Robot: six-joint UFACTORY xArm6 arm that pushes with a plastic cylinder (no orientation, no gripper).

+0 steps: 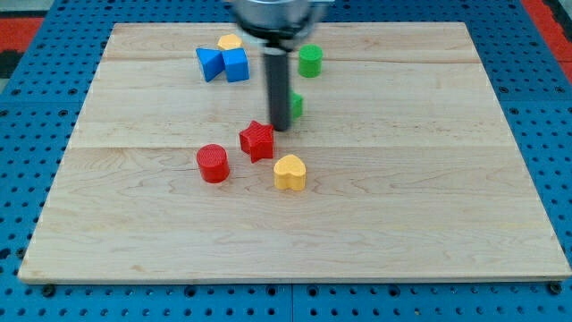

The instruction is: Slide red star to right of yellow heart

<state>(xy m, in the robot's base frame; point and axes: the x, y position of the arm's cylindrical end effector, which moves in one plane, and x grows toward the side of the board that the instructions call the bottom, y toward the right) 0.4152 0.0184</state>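
The board [429, 224] lies flat and bare to the view's right of my tip [279, 128]. My tip carries nothing; it is a plain rod end standing just at the upper right edge of the red star [256, 140], touching or nearly so. The star sits just left and below my tip, with the heart [290, 172] directly below it. The star is judged light, rigid and free-sliding, though its points may make it spin; best pushed on a flat between points. The red cylinder [213, 164] lies further left. A green block [296, 105] is partly hidden behind the rod. Blue blocks [223, 64], a yellow block [230, 42] and a green cylinder [310, 61] stand well above, clear of the route.
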